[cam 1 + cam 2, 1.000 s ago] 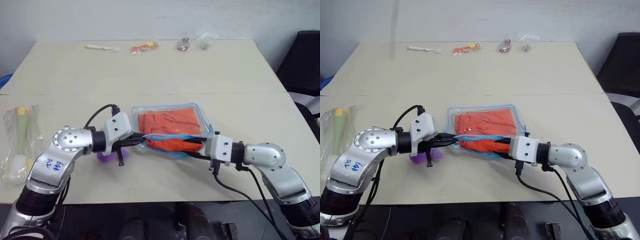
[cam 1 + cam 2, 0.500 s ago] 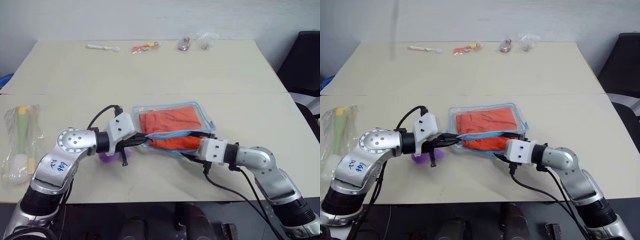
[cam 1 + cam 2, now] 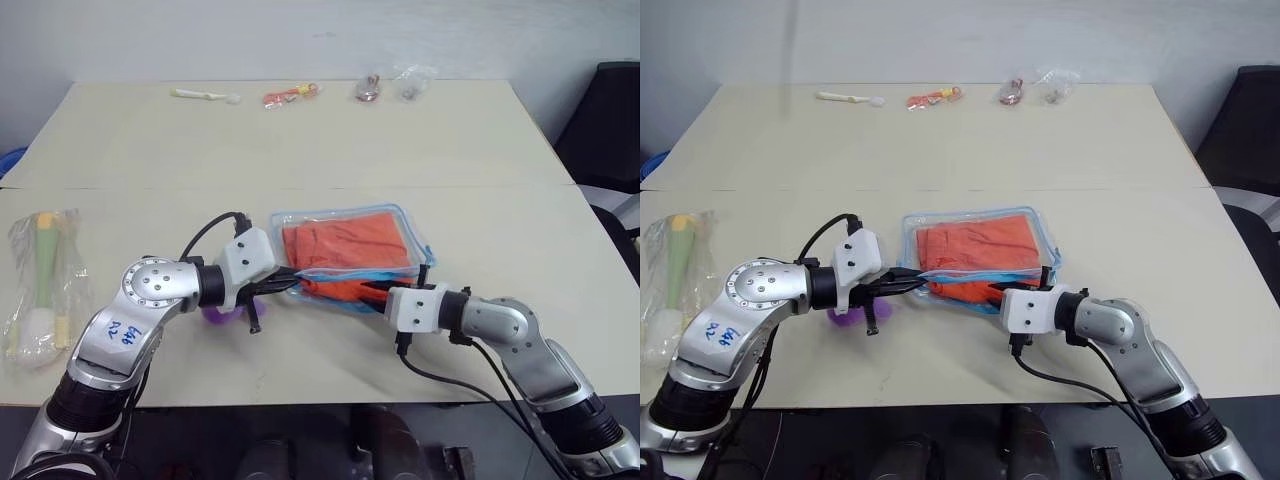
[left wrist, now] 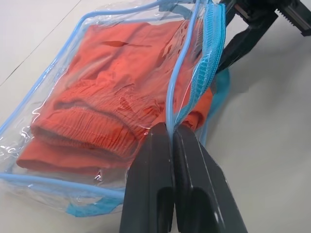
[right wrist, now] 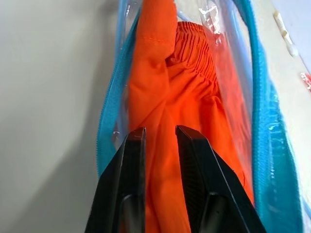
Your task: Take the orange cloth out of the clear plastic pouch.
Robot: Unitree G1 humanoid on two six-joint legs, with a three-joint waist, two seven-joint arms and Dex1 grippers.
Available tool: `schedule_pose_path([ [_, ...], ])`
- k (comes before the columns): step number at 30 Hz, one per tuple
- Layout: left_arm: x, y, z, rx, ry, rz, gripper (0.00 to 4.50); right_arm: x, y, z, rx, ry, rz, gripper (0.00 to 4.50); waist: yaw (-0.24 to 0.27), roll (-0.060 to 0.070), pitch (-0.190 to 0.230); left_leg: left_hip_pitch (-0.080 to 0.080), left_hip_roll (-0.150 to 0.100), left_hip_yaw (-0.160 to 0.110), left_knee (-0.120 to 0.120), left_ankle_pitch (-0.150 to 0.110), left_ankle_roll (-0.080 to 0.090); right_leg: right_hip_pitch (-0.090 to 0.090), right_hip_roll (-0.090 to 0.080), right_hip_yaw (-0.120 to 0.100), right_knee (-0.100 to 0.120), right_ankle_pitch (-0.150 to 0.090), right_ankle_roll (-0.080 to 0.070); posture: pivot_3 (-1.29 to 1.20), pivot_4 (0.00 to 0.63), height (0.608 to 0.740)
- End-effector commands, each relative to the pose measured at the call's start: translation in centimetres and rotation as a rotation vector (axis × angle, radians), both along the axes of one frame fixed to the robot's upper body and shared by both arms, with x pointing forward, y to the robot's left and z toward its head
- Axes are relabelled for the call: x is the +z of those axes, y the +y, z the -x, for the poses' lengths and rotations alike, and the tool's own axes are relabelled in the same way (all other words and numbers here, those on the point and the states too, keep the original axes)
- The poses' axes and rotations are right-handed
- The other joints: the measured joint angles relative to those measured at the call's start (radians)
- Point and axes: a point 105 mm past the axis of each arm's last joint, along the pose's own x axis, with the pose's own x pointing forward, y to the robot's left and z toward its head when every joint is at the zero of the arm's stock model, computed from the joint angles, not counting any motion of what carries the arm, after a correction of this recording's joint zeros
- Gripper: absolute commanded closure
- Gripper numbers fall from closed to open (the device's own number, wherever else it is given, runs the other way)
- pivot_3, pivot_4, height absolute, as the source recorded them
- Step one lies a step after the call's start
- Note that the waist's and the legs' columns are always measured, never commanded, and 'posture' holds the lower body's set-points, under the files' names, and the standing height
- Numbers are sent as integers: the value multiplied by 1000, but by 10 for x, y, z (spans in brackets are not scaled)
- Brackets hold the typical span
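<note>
The left gripper (image 4: 171,141) has its jaws closed on the light blue zipper trim of the clear plastic pouch (image 3: 290,222), lifting the upper lip so the mouth gapes. The pouch lies on the bench (image 3: 300,140) just ahead of those jaws. The orange cloth (image 3: 345,245) sits almost wholly inside it, between the two grippers. The right gripper (image 5: 159,141) has reached into the mouth; its jaws stand part-open around a fold of cloth, and I cannot tell whether they grip it yet. So the opening is done; clamping and drawing the cloth out remain.
</note>
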Motion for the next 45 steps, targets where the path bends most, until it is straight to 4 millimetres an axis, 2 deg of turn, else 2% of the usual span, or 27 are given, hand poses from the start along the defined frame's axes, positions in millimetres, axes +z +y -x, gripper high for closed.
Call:
schedule_pose_path([
  [1, 10, -6, 4, -32, -62, -5, 4500, 4, -7, 2, -4, -54, 8, 2221, 0, 0, 0, 0, 0, 0, 0, 0, 0, 0, 0, 0, 0, 0, 0, 0, 150, 740],
  [5, 10, -7, 4, -36, -64, -6, 4500, -3, -17, 1, -13, -72, 33, 913, -1, 0, 0, 0, 0, 0, 0, 0, 0, 0, 0, 0, 0, 0, 0, 0, 150, 740],
  [9, 12, -9, 5, -44, -64, -2, 4500, -8, -26, -4, -33, -96, 47, 913, -1, 0, 0, 0, 0, 0, 0, 0, 0, 0, 0, 0, 0, 0, 0, 0, 150, 740],
  [13, 12, -10, 6, -48, -65, -1, 4500, -4, -25, -6, -62, -10, -81, 913, 0, 0, 0, 0, 0, 0, 0, 0, 0, 1, 0, 0, 0, 0, 0, 0, 150, 740],
  [16, 12, -10, 6, -50, -64, -2, 4500, 1, -22, -2, -49, 69, -157, 1506, 0, 0, 0, 0, 0, 0, 0, 0, 0, 1, 0, 0, 0, 0, 0, 0, 150, 740],
  [21, 12, -9, 4, -47, -65, -5, 4500, 3, -13, 11, -10, 191, -215, 3213, 0, 0, 0, 0, 0, 0, 0, 0, 0, 1, 0, 0, 0, 0, 0, 0, 150, 740],
  [24, 13, -9, 3, -46, -68, -4, 4500, 1, -6, 19, 29, 227, -201, 3213, 1, 0, 0, 0, 0, 0, 0, 0, 0, 1, 0, 0, 0, 0, 0, 0, 150, 740],
  [29, 14, -10, 2, -45, -72, -2, 4500, 3, -1, 21, 41, 228, -198, 3213, 2, 0, 0, 0, 0, 0, 0, 0, 0, 1, 0, 0, 0, 0, 0, 0, 150, 740],
  [36, 14, -11, 3, -47, -76, -1, 4500, 3, 2, 0, -45, 124, -152, 3213, 1, 0, 0, 0, 0, 0, 0, 0, 0, 1, 0, 0, 0, 0, 0, 0, 150, 740],
  [39, 14, -12, 3, -49, -78, -1, 4500, -2, -1, -1, -64, 105, -139, 3213, 2, 0, 0, 0, 0, -1, 0, 0, 0, 1, 0, 0, 0, 0, 0, 0, 150, 740],
  [45, 16, -12, 2, -45, -80, 1, 4500, -16, -19, 3, -25, -8, 7, 3213, 0, 0, 0, 0, 0, -1, 0, 0, 0, 1, 0, 0, 0, 0, 0, 0, 150, 740],
])
